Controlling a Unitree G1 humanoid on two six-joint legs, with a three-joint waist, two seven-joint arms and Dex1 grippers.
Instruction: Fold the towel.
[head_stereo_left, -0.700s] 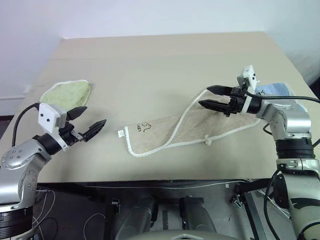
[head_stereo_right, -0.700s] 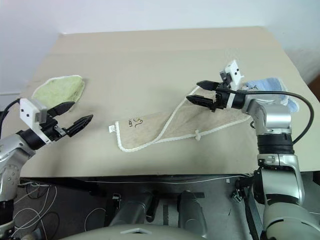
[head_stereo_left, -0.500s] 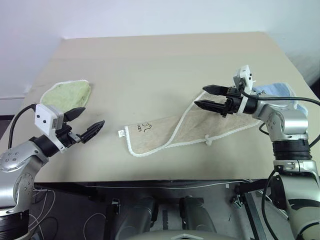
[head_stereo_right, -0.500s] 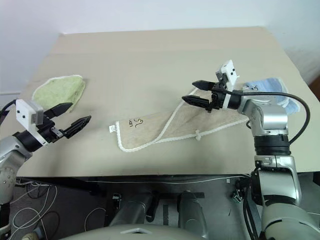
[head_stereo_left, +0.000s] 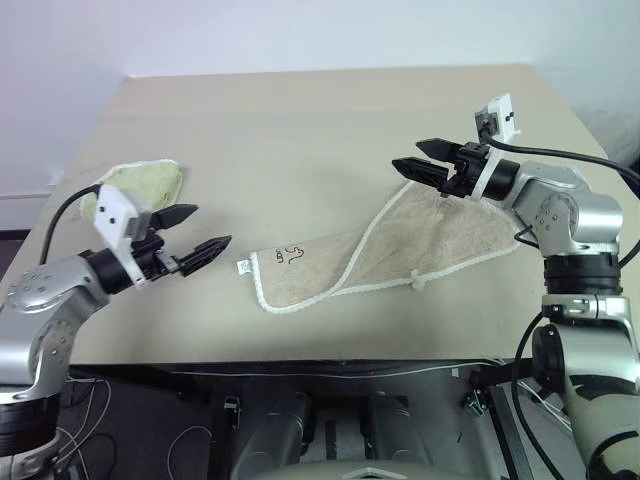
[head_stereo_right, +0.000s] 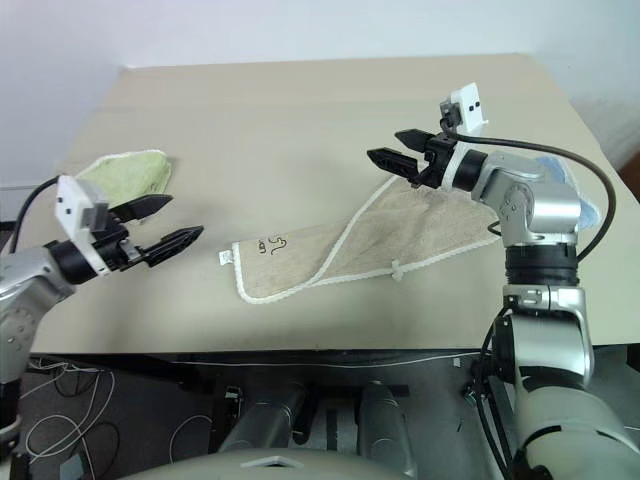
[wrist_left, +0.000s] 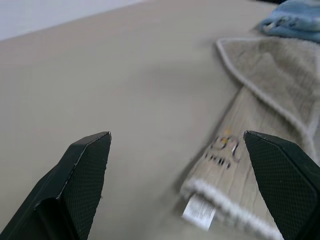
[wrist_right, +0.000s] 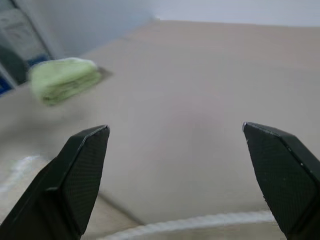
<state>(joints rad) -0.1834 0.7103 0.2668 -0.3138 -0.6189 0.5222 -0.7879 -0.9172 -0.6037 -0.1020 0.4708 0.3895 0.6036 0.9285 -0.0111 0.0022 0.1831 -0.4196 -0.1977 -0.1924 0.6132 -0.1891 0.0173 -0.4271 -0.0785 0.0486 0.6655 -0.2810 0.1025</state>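
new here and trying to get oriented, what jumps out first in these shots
A beige towel lies half folded and skewed across the middle of the table. Both grippers hover open over it: the left gripper near its tagged end, the right gripper above its far corner. A folded green towel sits at the table's left edge.

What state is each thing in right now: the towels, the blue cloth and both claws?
Beige towel: lying on the table, partly folded into a slanted strip, not held.
Green towel: folded, lying by the table's left edge.
Blue cloth: bunched beyond the beige towel's far end.
Left claw: open, empty, beside the towel's tag end.
Right claw: open, empty, above the towel's far corner.
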